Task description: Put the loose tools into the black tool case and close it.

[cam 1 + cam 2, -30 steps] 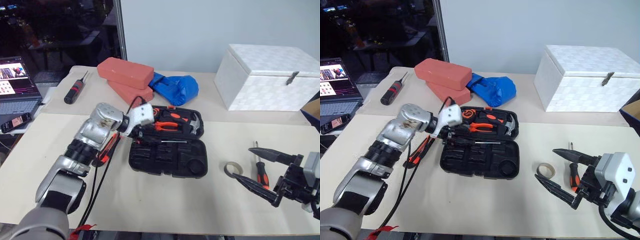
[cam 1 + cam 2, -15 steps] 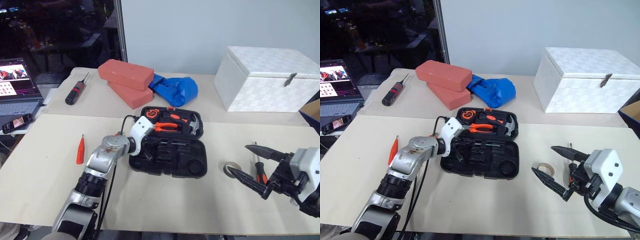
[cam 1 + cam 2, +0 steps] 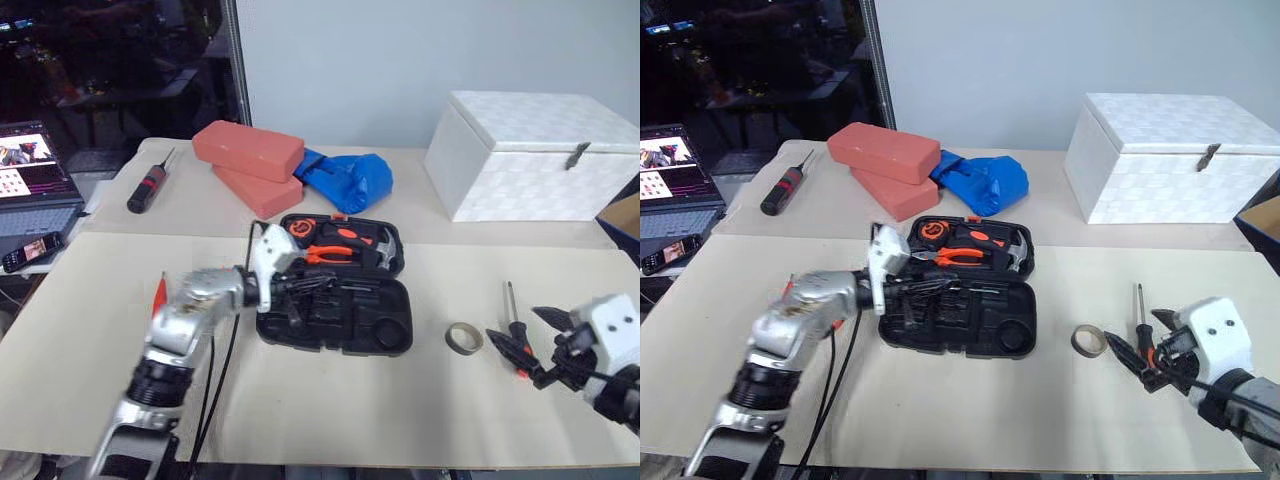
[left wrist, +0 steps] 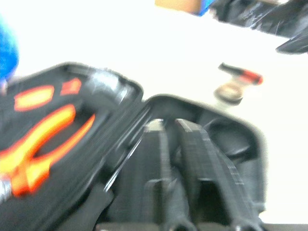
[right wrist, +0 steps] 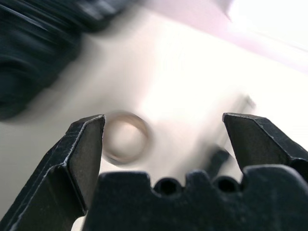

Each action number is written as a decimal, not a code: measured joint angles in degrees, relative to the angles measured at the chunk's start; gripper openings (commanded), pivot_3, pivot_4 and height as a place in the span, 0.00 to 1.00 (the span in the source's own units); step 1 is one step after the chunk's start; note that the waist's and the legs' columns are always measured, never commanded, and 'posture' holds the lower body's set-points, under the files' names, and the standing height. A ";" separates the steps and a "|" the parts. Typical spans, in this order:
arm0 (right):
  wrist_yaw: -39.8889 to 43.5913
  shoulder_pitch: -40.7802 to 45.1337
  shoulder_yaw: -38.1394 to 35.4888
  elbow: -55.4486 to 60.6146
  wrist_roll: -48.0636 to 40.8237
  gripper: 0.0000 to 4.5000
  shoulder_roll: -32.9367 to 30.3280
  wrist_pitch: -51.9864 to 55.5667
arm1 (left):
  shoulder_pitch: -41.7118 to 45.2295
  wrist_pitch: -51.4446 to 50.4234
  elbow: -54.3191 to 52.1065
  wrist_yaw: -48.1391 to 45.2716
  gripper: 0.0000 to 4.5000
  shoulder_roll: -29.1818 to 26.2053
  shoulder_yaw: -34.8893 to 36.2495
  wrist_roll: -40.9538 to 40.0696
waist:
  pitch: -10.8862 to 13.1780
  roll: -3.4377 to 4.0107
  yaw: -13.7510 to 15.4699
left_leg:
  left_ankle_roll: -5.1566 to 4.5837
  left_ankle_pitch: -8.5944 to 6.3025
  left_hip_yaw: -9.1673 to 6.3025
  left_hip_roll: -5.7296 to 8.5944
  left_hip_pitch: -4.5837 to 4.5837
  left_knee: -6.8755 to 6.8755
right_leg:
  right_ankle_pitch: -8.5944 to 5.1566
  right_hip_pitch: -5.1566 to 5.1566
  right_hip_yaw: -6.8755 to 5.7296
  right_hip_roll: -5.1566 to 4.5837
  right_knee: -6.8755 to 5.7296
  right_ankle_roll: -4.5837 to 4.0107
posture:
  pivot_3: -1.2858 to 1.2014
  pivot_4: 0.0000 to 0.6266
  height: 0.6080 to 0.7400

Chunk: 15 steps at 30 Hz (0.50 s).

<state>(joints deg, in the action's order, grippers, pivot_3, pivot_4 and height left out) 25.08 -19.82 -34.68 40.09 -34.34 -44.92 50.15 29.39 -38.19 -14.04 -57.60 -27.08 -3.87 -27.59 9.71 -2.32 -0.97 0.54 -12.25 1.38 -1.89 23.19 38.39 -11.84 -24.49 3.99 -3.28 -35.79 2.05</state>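
Note:
The black tool case [image 3: 380, 320] lies open mid-table, with orange pliers and a hammer in its far half [image 3: 345, 240]. My left gripper [image 3: 298, 290] points right over the near half's left end; the moulded recesses [image 4: 231, 139] show low in the left wrist view. A grey tape roll [image 3: 463, 337] and a slim screwdriver [image 3: 512, 322] with a black-and-orange handle lie right of the case. My right gripper [image 3: 522, 332] stands open just beside the screwdriver, nothing held, and the tape roll [image 5: 125, 137] shows between its fingers. An orange screwdriver [image 3: 160, 295] lies left of my left arm.
A white box [image 3: 530, 155] stands at the back right. Two red bricks [image 3: 250, 150] and a blue bag [image 3: 350, 178] lie behind the case. A black screwdriver with a red band [image 3: 148, 187] lies at the back left, near a laptop [image 3: 35, 180] and a phone [image 3: 30, 250].
My left arm has shifted a little, uncovering the orange screwdriver, with its gripper now at the case's near half. My right gripper has moved right and lower, tipping downward beside the screwdriver.

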 measured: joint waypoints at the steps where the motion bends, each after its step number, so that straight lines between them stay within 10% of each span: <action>1: -1.40 1.90 0.07 -0.59 -0.58 1.00 -0.06 3.36 | 0.16 -1.25 -1.28 -0.99 0.51 -0.63 0.10 -1.89 | 0.01 0.01 0.09 | 0.00 0.00 0.00 0.02 -0.01 0.01 | 0.00 0.01 0.00 0.00 0.01 0.01 | 0.52 0.24 1.00; 7: -9.20 11.16 4.24 -6.97 0.40 1.00 -0.80 21.36 | 2.74 -5.31 -3.29 -4.99 0.98 -3.90 -0.21 -7.28 | 0.07 -0.09 0.13 | -0.06 0.04 -0.06 0.07 0.00 0.06 | 0.00 0.06 0.01 0.01 0.04 0.00 | 0.52 0.24 1.00; 15: -9.64 16.66 11.92 -16.32 4.76 0.46 -1.29 21.99 | 3.56 -3.82 -4.04 -5.12 1.00 -3.90 -4.13 -7.66 | 0.10 -0.13 0.00 | -0.08 0.03 -0.10 0.06 0.08 -0.01 | 0.00 0.12 0.00 0.04 0.28 0.08 | 0.52 0.24 1.00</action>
<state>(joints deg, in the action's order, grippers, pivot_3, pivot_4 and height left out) 15.45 -3.16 -22.75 23.78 -29.57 -46.21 72.13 32.95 -42.00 -18.08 -62.72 -30.98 -8.00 -35.26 9.81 -2.45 -0.98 0.47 -12.22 1.28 -1.83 23.27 38.38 -11.83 -24.37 3.99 -3.24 -35.51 2.13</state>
